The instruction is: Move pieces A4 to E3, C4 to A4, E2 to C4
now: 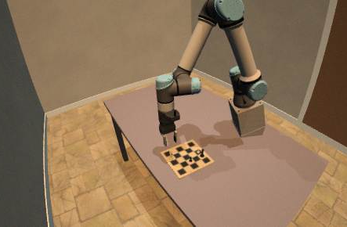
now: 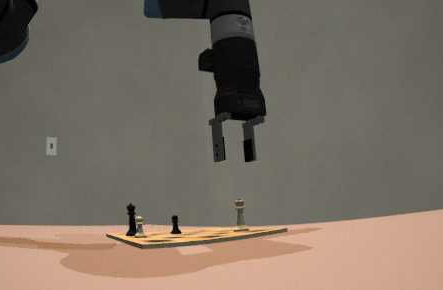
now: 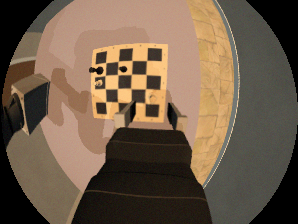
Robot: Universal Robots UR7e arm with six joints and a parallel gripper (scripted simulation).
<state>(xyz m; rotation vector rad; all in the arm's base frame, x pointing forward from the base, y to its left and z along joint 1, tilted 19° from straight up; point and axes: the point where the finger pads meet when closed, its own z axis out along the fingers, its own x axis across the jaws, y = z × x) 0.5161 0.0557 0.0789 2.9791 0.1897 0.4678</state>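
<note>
My gripper (image 1: 171, 142) (image 2: 234, 157) (image 3: 151, 108) is open and empty, well above the board (image 1: 182, 171) (image 2: 144, 245) (image 3: 155, 54), near its A side. The tall white piece (image 1: 171, 155) (image 2: 240, 215) (image 3: 152, 96) stands upright on A4, below the fingers and apart from them. The white pawn (image 1: 198, 152) (image 2: 140, 228) (image 3: 98, 83) stands upright on E3. The tall black piece (image 1: 202, 153) (image 2: 131, 220) (image 3: 99, 70) stands upright on E2, beside the white pawn. C4 holds no piece. The edge labels are too small to read clearly.
A black pawn (image 1: 190, 160) (image 2: 175, 225) (image 3: 123, 69) stands upright on C2, in the same row as the tall black piece. The table (image 1: 242, 176) carries the board near one long edge. The robot's base block (image 1: 247, 119) (image 3: 32, 102) stands beyond the board's E side.
</note>
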